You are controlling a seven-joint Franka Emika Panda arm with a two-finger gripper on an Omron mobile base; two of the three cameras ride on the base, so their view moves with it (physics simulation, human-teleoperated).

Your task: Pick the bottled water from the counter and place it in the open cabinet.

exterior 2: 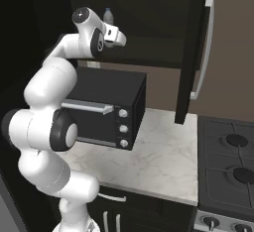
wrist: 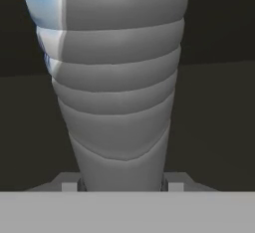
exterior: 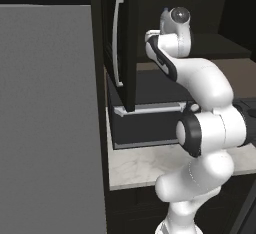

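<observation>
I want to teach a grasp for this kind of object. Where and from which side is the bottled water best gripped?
Grip the bottled water low on its ribbed body, from the side, as the claw does now. The bottle stands upright in the open cabinet, and its body is round and ribbed, so the fingers close squarely on opposite sides.

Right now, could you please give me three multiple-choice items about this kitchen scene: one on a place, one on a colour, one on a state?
1. Where is the bottled water?
A. lying on the marble counter
B. held up inside the open cabinet
C. on the stove

2. What colour is the microwave?
A. black
B. white
C. red

3. How do the jaws of the gripper stand?
A. wide open, empty
B. closed on the bottle
C. closed on the cabinet handle

Answers: 1 B, its cap shows in the dark cabinet behind the wrist. 2 A, dark casing. 3 B, the bottle rises between them.
</observation>
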